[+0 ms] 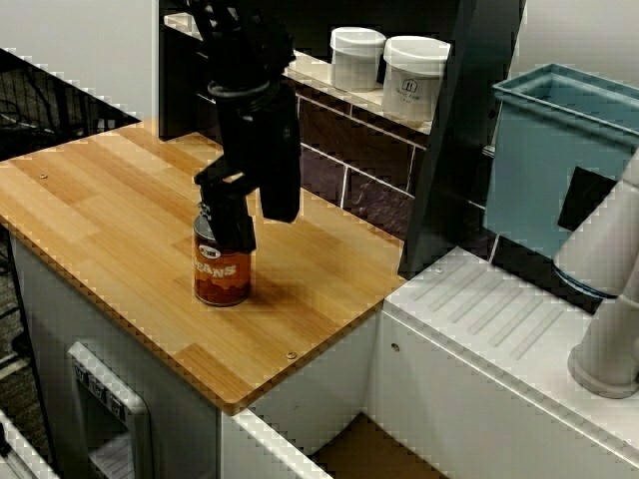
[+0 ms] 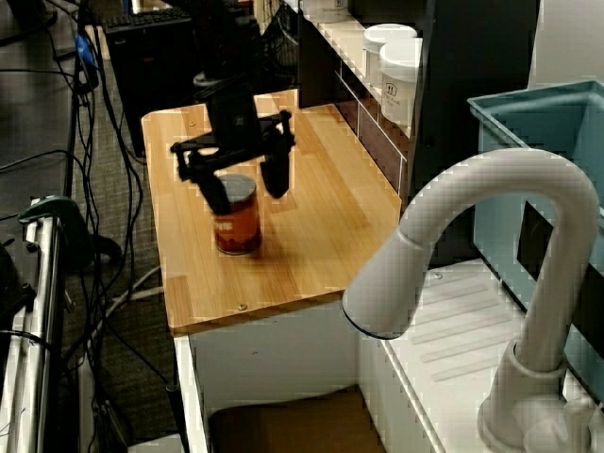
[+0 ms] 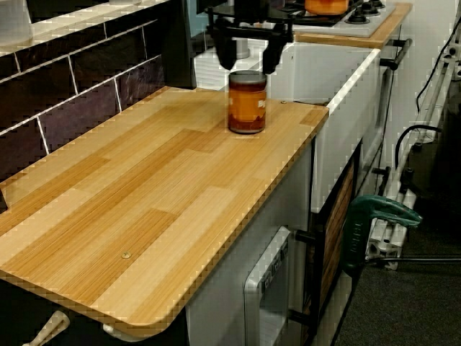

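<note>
1. The orange-labelled can [image 3: 247,104] is standing upright on the wooden counter [image 1: 110,200], near the edge that is meeting the white sink unit [image 1: 499,309].
2. The gripper [image 3: 248,63] is hanging directly over the can with its jaws spread wide. One of its black fingers [image 2: 217,196] is dropping on each side of the can's top, and it is gripping nothing.
3. Nothing is lying between the fingers and the can, and the boards around it are showing only bare wood.
4. Behind the can, dark tiles [image 3: 86,94] are lining the wall. Two white tubs [image 1: 414,78] are sitting on the ledge above them.
5. Farther out, a blue bin [image 1: 549,170] is standing beyond the black post. A white tap [image 2: 491,217] is arching across the foreground of the view from the sink side.
6. In the view from above, the gripper is covering the can's lid and part of its label. Whether the fingers are touching the rim is hard to tell, and every frame is cutting off the arm at the top.
</note>
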Available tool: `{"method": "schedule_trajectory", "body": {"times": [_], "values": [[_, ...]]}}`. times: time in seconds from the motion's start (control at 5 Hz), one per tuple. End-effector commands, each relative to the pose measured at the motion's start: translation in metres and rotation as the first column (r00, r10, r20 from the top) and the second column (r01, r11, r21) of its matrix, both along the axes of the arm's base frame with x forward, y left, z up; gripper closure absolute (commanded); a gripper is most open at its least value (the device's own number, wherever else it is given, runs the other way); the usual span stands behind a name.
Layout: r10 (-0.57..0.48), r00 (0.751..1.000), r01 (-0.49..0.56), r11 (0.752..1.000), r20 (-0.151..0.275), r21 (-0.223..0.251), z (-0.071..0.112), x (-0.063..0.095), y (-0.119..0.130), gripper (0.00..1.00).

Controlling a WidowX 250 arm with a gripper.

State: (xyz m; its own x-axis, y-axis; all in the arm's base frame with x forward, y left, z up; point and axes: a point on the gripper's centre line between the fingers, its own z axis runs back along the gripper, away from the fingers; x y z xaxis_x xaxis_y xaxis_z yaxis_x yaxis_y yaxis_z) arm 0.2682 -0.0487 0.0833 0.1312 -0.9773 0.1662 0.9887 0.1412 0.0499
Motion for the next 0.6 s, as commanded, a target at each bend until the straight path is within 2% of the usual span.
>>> {"method": "schedule_trajectory", "body": {"times": [0.0, 0.4], "values": [[-0.018, 1.0, 0.017, 0.998, 0.02, 0.054, -0.0038, -0.0121, -0.0184, 0.0], [-0.009, 1.0, 0.009, 0.999, 0.005, 0.053, -0.0025, -0.0099, -0.0101, 0.0]]}}
